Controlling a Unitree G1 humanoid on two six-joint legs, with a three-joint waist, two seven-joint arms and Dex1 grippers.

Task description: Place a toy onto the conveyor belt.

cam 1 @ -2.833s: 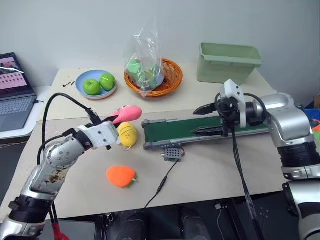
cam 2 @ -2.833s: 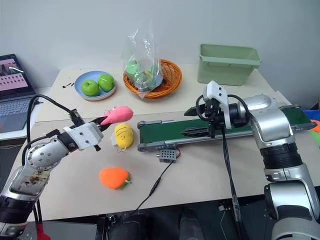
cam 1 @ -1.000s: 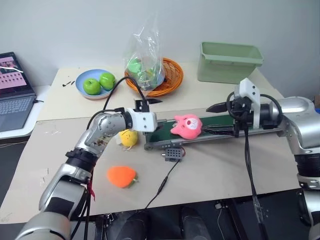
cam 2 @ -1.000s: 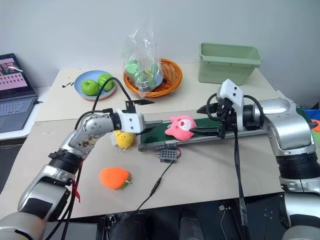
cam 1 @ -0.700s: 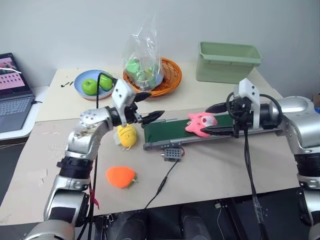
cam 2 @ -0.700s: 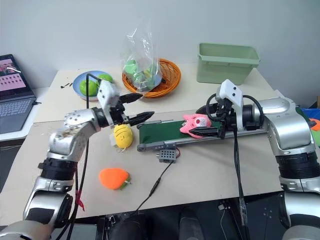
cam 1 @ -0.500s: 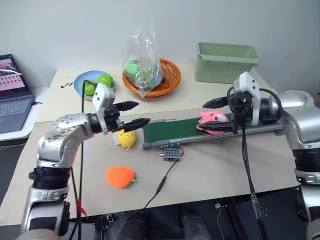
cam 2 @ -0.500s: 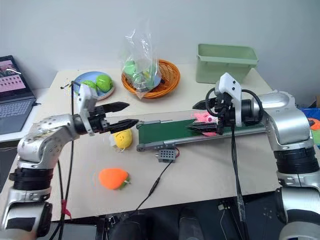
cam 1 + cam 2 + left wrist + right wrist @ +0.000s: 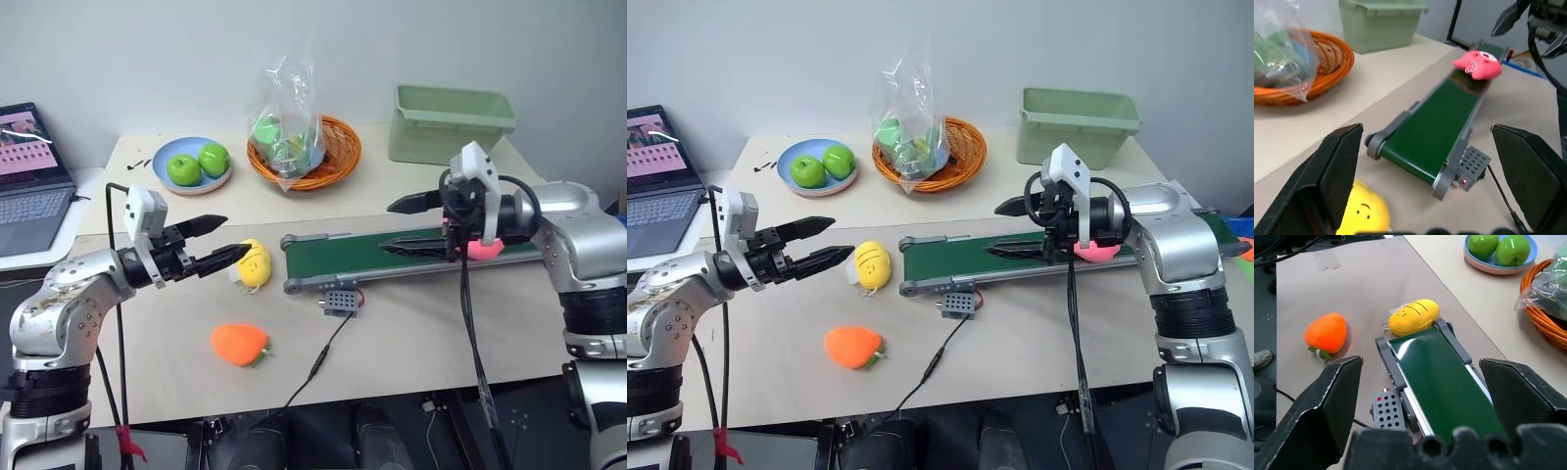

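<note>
The pink toy (image 9: 1476, 63) lies on the dark-green conveyor belt (image 9: 358, 257), toward its right end. From the head views the toy (image 9: 482, 248) is partly hidden behind my right wrist. My right gripper (image 9: 386, 228) hovers open over the middle of the belt, pointing left, with nothing between its fingers. My left gripper (image 9: 236, 235) is open and empty, level, just left of the yellow plush (image 9: 254, 264) and well clear of the belt's left end.
An orange plush (image 9: 238, 344) lies near the table's front. The grey control box (image 9: 340, 300) and its black cable sit in front of the belt. At the back stand a plate of green apples (image 9: 191, 168), an orange basket (image 9: 333, 157) with a bag, a green bin (image 9: 451, 122) and a laptop (image 9: 29, 181).
My left gripper let the toy go onto the belt's left end, then drew back to the left and rolled. The toy travelled right along the belt, past my right gripper.
</note>
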